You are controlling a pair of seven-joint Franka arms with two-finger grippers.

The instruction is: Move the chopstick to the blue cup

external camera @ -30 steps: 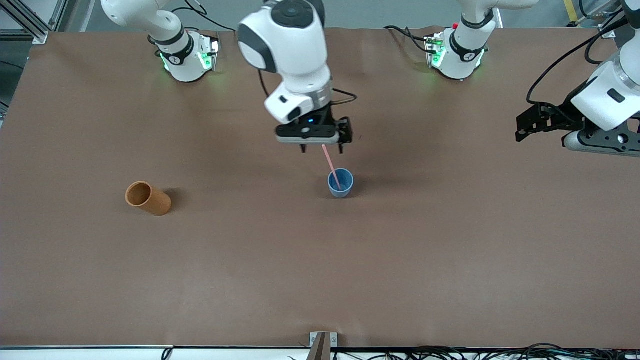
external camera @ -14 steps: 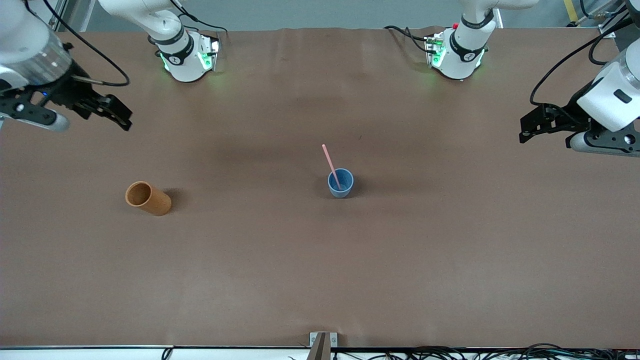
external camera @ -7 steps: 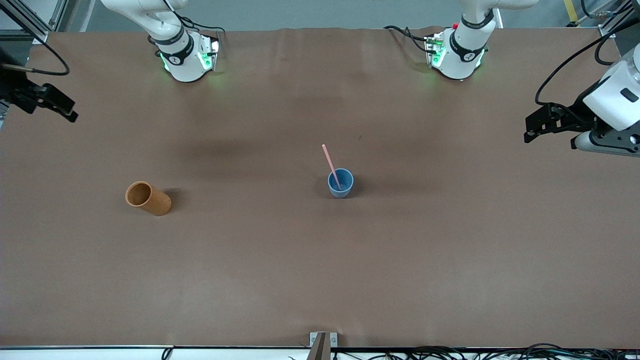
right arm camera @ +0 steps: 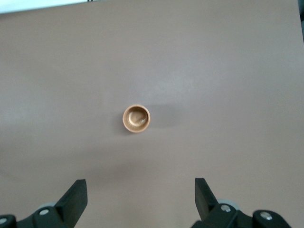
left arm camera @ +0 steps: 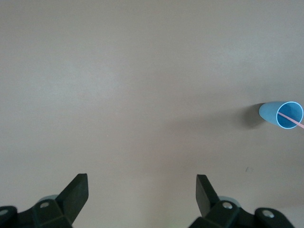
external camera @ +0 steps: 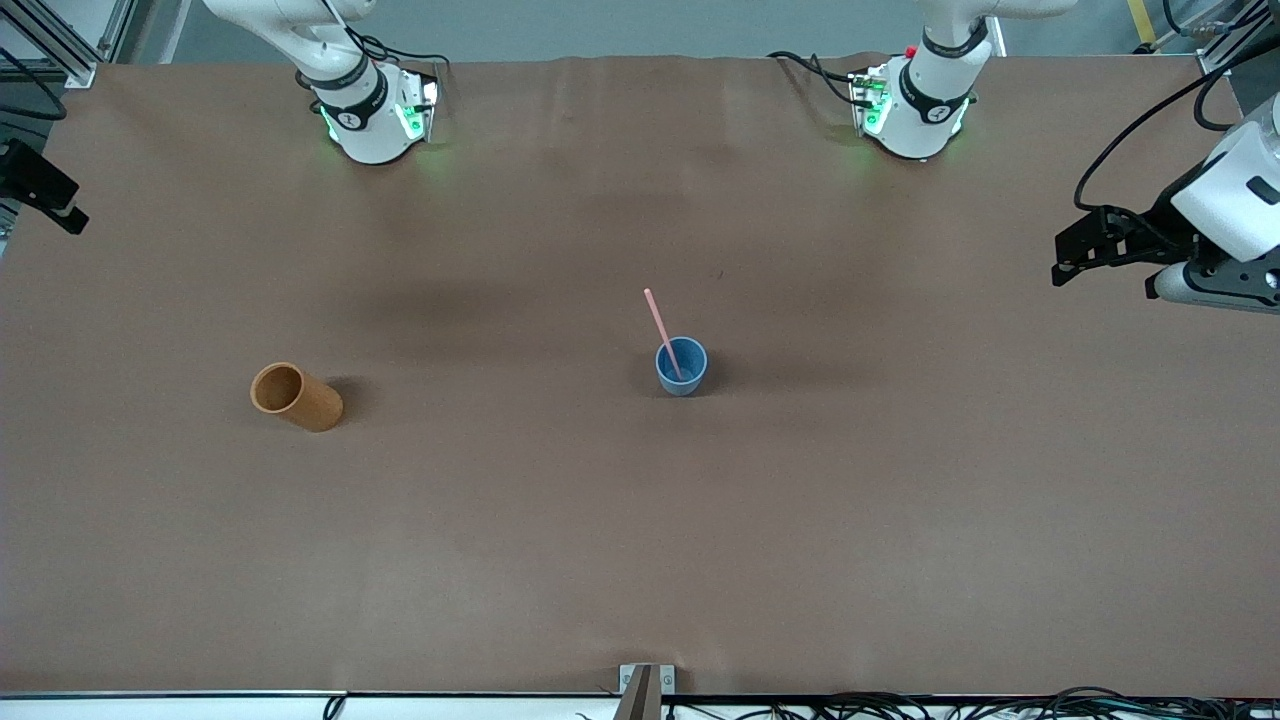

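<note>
Front view: chopstick (external camera: 661,331) leans inside the blue cup (external camera: 681,367) mid-table; orange cup (external camera: 296,396) stands toward the right arm's end. Left gripper (external camera: 1068,256) and right gripper (right arm camera: 141,200) hang released, empty, well apart from the blue cup.

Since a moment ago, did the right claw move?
Yes. The right claw pulled away from the blue cup toward the right arm's end of the table, empty and open.

light: even, overhead | shadows: soft, short | glare: mild sheen in wrist views | focus: sharp
</note>
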